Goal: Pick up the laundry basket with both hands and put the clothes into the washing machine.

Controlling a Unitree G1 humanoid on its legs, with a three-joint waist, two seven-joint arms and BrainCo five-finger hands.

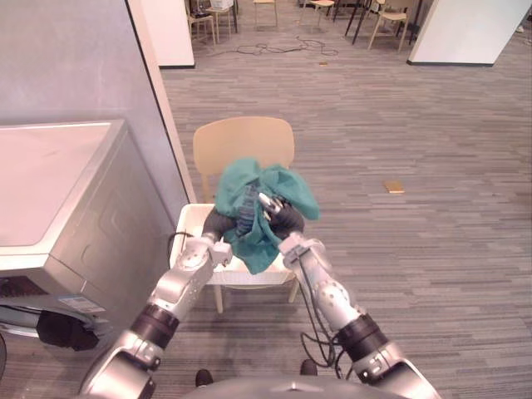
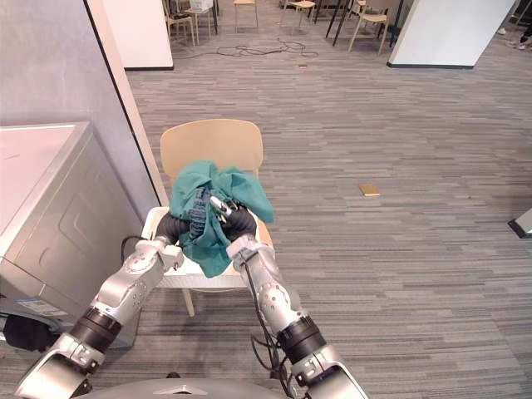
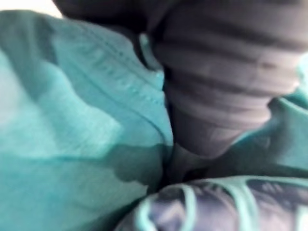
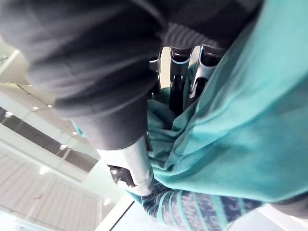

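Overhead, clothes (image 1: 278,187) bunch above the basket (image 1: 187,220), washer (image 1: 75,208) at nine o'clock. Right wrist view shows the right hand (image 1: 285,219) opening; whether the left hand (image 1: 218,224) grips them, I cannot tell.

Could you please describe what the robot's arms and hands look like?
The left arm and right arm are silver-grey, built of rounded segments with a black band partway up. The left hand and right hand wear dark ribbed covers; the right hand's silver fingers have dark tips, showing above the teal clothes.
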